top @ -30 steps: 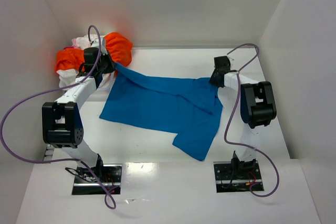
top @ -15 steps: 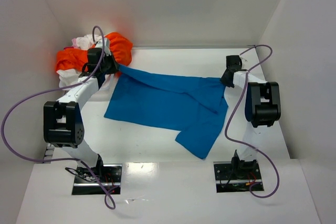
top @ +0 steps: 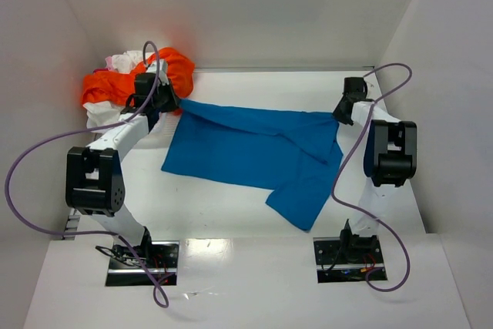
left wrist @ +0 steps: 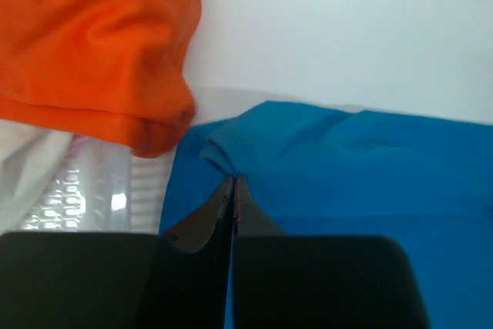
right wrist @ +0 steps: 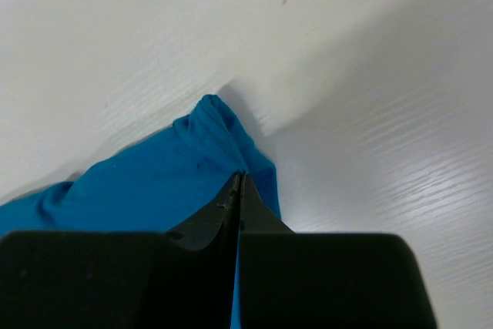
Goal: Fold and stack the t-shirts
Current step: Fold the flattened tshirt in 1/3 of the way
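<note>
The bright blue t-shirt (top: 254,148) lies spread across the middle of the table, stretched between both grippers. My left gripper (top: 174,102) is shut on its far left corner (left wrist: 231,148), right beside the orange t-shirt (top: 168,71). My right gripper (top: 340,113) is shut on its far right corner (right wrist: 212,140). The orange t-shirt also shows in the left wrist view (left wrist: 92,44). White and pinkish t-shirts (top: 123,61) are bunched with it in the pile at the far left corner.
White walls close in the table at the back (top: 269,5), left and right (top: 447,75). Purple cables (top: 23,167) loop from both arms. The arm bases (top: 142,256) sit at the near edge.
Both grippers have moved to the right and slightly apart, dragging the blue t-shirt rightwards and pulling its far edge straighter and tauter.
</note>
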Tool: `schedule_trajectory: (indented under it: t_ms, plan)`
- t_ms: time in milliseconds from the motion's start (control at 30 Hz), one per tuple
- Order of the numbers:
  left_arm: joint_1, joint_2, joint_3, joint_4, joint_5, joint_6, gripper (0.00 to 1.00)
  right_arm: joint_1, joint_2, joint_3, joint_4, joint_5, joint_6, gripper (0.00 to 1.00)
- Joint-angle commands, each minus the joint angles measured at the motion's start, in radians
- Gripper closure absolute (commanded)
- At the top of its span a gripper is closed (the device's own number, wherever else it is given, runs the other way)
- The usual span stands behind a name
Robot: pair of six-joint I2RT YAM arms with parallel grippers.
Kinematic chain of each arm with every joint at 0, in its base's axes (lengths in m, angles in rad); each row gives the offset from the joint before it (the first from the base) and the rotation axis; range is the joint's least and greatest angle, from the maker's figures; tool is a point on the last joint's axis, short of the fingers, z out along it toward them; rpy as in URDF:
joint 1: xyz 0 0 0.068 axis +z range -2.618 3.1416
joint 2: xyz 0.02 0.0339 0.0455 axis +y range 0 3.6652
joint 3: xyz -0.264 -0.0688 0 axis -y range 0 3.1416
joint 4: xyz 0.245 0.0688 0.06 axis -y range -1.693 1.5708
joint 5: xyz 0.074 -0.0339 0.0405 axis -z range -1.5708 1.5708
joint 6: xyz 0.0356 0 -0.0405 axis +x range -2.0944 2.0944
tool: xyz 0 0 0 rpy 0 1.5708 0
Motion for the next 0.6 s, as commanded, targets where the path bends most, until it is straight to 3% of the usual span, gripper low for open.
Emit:
schedule_trajectory:
  t_ms: [0, 567]
  plan:
    - [-0.02, 0.02, -0.02, 0.021, -0.015, -0.008, 1.0, -0.046, -0.005, 0.071, -0.01, 0.015, -0.027, 1.0]
    - [-0.104, 0.057, -0.109, -0.012, -0.035, -0.106, 1.0, -0.069, 0.054, 0.15, -0.03, 0.0, -0.058, 1.0]
